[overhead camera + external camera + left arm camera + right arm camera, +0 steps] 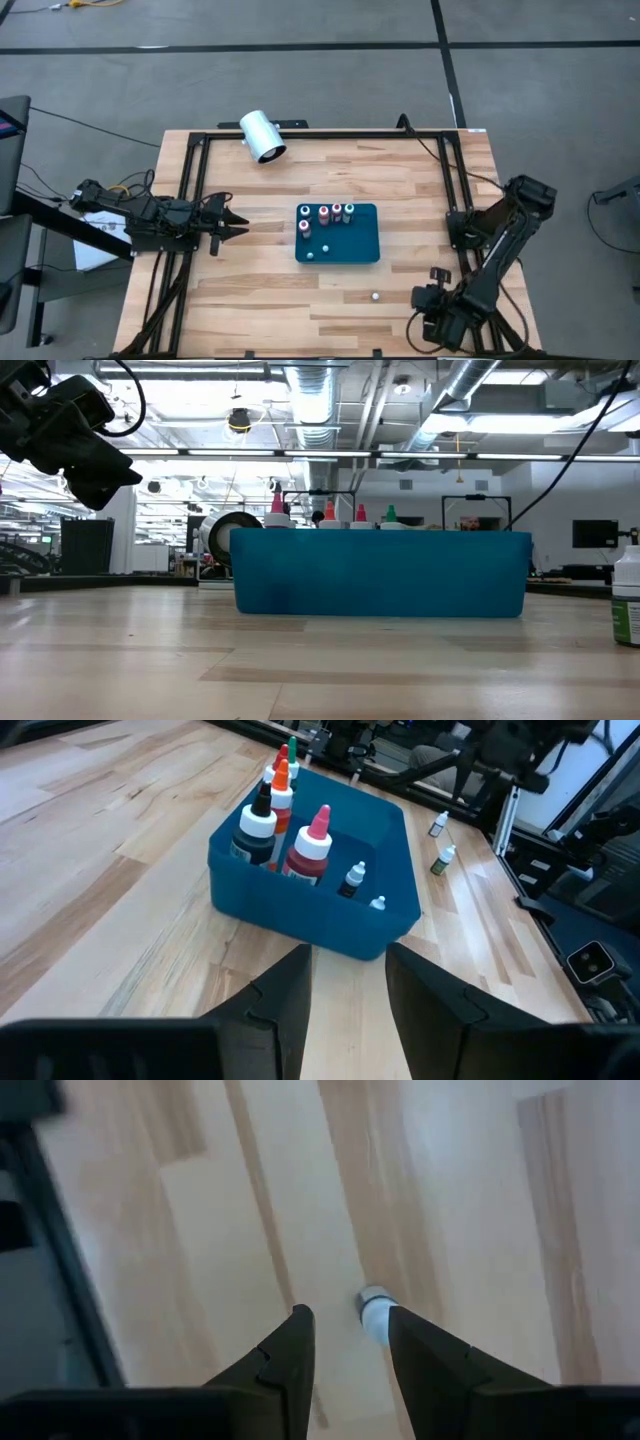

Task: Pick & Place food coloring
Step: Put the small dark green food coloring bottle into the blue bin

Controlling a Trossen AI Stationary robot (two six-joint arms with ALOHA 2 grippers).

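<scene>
The teal tray [360, 245] stands at the table's middle. Several tiny food coloring bottles stand upright in its far half [330, 213], with red, pink, white and green caps [312, 840]. Two more show only as small pale caps [355, 877] on its floor. One loose white-capped bottle [375, 296] stands on the table near the front edge, in front of the tray's right end. It also shows in the right wrist view [372, 1312], just beyond my fingertips. My right gripper [418, 300] is open, right of that bottle. My left gripper [240, 226] is open and empty, left of the tray.
A big white cylinder [263, 136] lies at the table's far edge, left of centre. A black frame rail [455, 180] runs around the table. Two small bottles [441, 840] stand beyond the tray in the left wrist view. Mostly bare wood lies in front of the tray.
</scene>
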